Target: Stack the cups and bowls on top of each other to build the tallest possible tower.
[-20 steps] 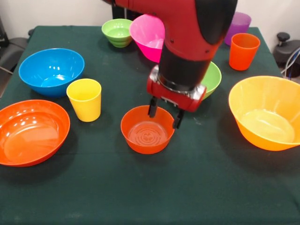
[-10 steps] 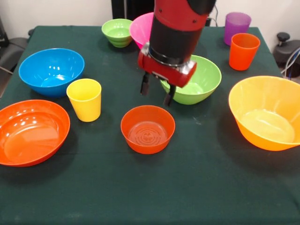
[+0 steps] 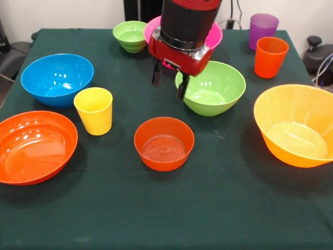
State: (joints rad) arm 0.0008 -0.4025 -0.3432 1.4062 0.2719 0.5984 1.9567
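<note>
The claw (image 3: 167, 84) hangs empty above the table with its two black fingers spread apart, just beside the medium green bowl (image 3: 213, 88)'s rim. The pink bowl (image 3: 216, 35) sits behind the arm. The small red-orange bowl (image 3: 164, 144) stands alone nearer the front, with the yellow cup (image 3: 94, 110) beside it. Nothing is stacked.

- A robot lab or test room, not a home.
- An industrial red and black arm (image 3: 184, 26) hangs over a surface (image 3: 156, 208) draped in dark green cloth.
- Plain pale wall (image 3: 62, 13) along the top of the frame.
- Cables (image 3: 322, 70) and black equipment (image 3: 318, 54) at the right edge.
</note>
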